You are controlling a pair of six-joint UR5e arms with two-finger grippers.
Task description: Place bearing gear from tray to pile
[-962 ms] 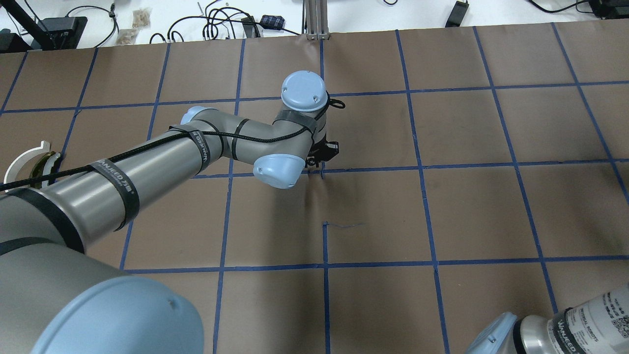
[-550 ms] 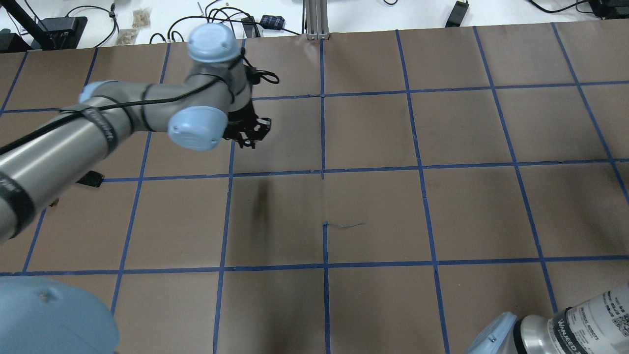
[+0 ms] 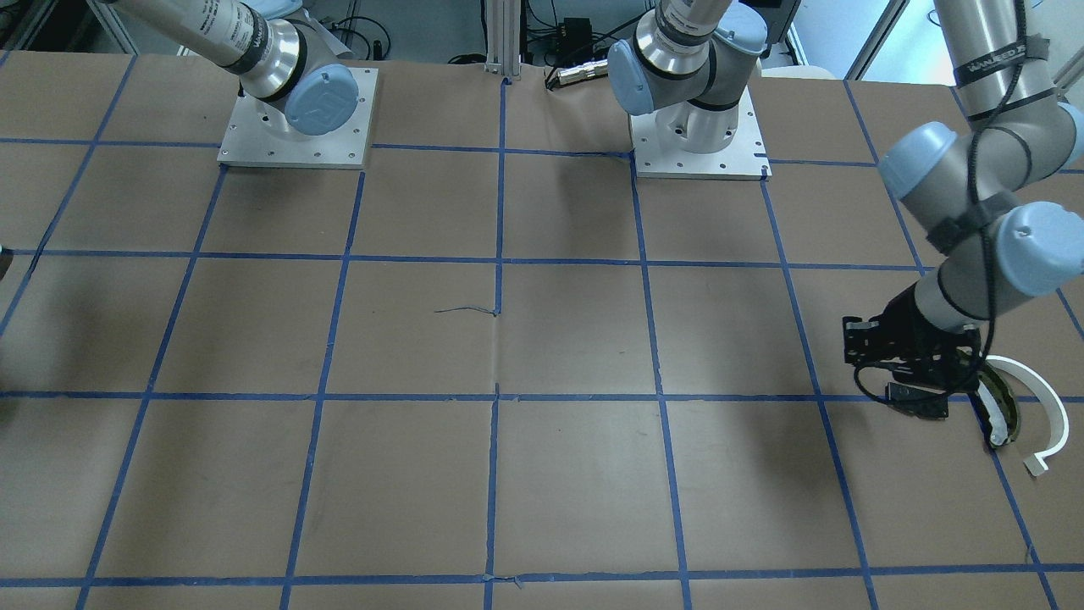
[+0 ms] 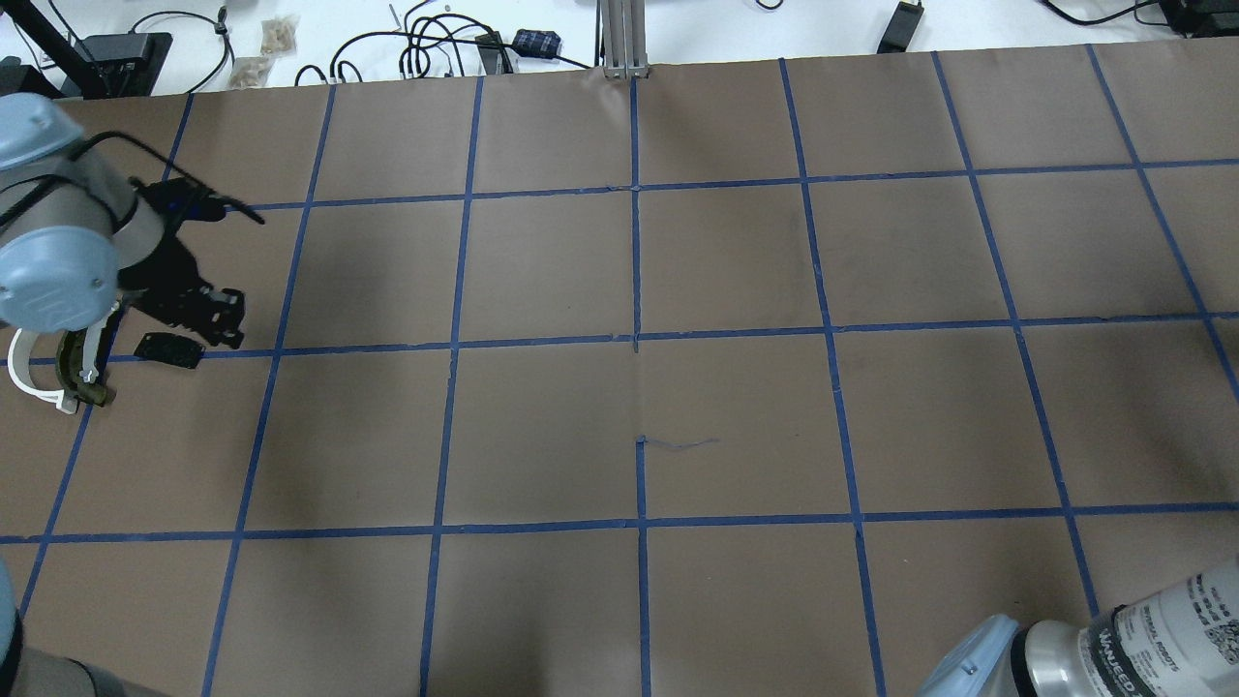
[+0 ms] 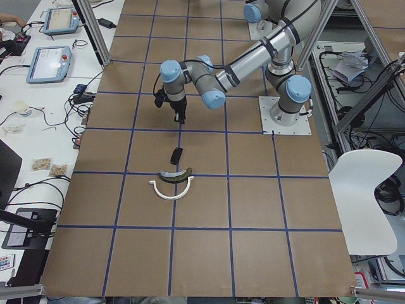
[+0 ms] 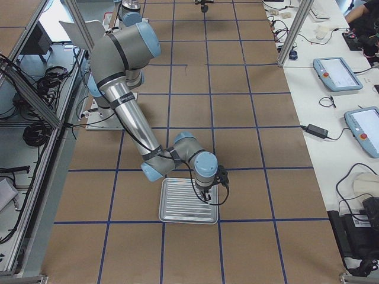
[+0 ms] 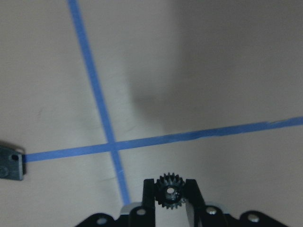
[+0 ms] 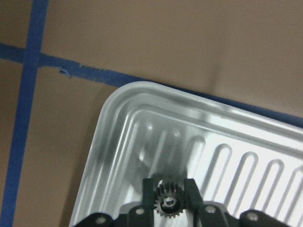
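My left gripper (image 7: 170,188) is shut on a small black bearing gear (image 7: 169,195) and holds it above the brown table. In the overhead view it (image 4: 211,317) hangs just beyond the pile's flat black plate (image 4: 168,349). The dark olive curved piece (image 4: 72,371) and white arc strip (image 4: 23,376) lie further left. The pile also shows in the front view (image 3: 1008,405). My right gripper (image 8: 169,188) is shut on a second black gear (image 8: 168,201) over the corner of a ribbed metal tray (image 8: 124,95), which also shows in the exterior right view (image 6: 176,207).
The table is brown paper with a blue tape grid (image 4: 636,334). The black plate's edge (image 7: 10,166) shows at the left of the left wrist view. Cables and boxes (image 4: 455,44) lie beyond the far edge. The arm bases (image 3: 699,127) stand at the robot's side.
My left arm has swung from the table's middle far to the left, carrying its gripper over to the pile beside the black plate. The right arm has not visibly moved.
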